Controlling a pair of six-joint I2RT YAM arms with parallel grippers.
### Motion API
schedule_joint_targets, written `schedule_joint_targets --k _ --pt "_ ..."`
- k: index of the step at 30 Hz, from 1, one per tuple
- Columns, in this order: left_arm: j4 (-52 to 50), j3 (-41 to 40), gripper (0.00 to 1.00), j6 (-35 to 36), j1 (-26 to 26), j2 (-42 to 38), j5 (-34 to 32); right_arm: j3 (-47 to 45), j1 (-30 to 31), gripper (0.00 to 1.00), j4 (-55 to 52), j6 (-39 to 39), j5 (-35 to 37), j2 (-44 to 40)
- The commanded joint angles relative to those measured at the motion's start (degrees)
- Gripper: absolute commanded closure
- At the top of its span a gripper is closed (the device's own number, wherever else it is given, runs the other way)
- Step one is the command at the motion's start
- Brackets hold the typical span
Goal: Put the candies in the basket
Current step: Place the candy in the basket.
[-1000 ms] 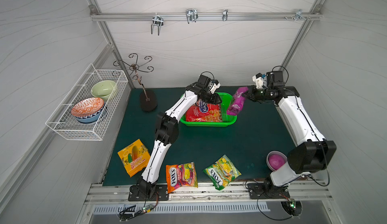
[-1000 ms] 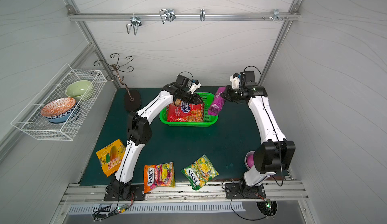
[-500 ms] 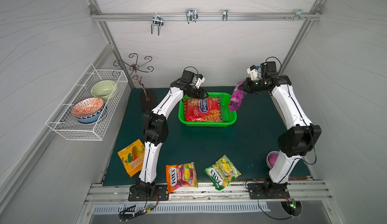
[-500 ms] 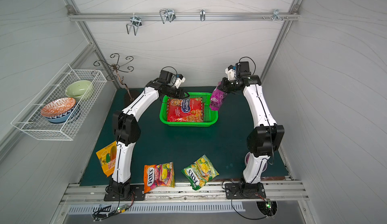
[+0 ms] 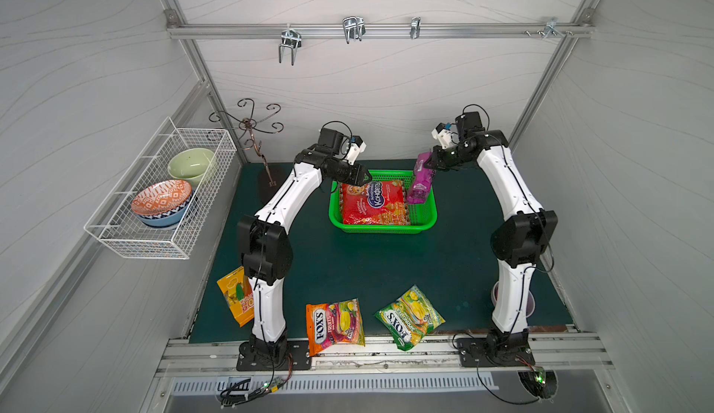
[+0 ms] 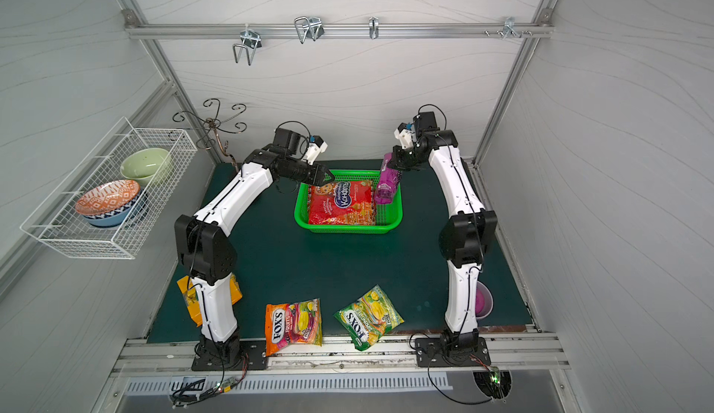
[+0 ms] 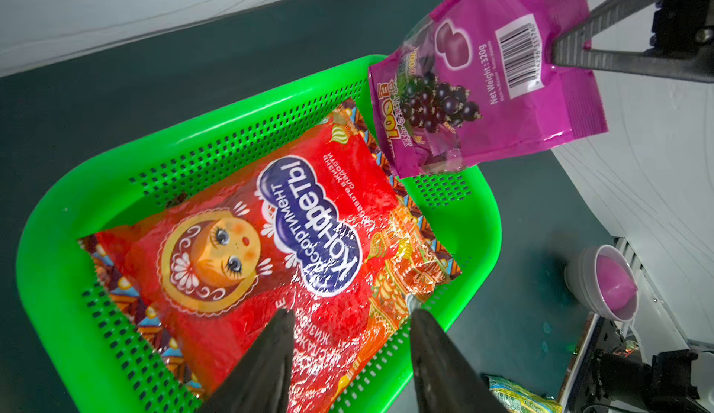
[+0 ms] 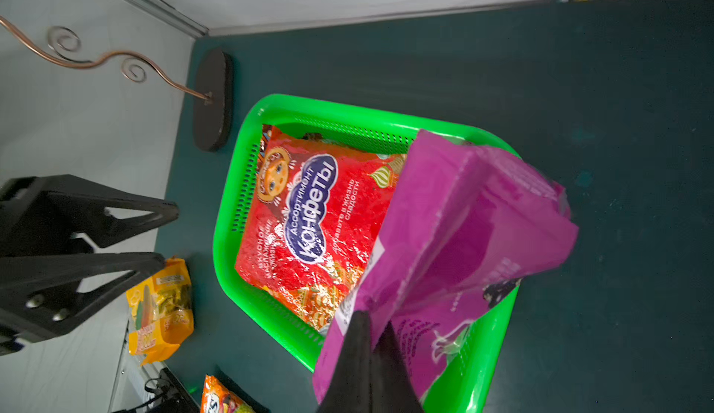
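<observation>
Glossy bags lie nearest: yellow bag left, orange bag, green bag, all three not yet fetched. Farther, the basket holds the red bag. My left claw has let it go and drawn back, jaws half apart, empty. My right claw has swung over, pinched on the purple bag, which hangs over the basket's far right corner. Only the left wrist view shows its barcode beside the pinch.

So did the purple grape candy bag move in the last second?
Yes. The purple grape candy bag, held by the right end effector, shifted from outside the right rim of the green basket inward over it.
</observation>
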Motion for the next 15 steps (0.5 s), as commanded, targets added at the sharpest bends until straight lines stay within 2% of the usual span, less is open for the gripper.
schedule_joint_targets --k 1,7,15 --pt "-0.19 -1.7 0.46 1.86 0.53 -2.97 -3.44 3.4 1.05 1.0 -2.88 -5.83 5.94 1.99" --pt "-0.22 -3.98 0.46 2.06 1.17 -4.42 -3.67 4.51 2.61 1.0 -4.01 -6.96 7.67 4.66" --pt "0.04 -6.31 0.47 1.3 1.26 -4.85 -3.22 4.08 4.4 1.0 -3.18 -6.93 15.14 8.7"
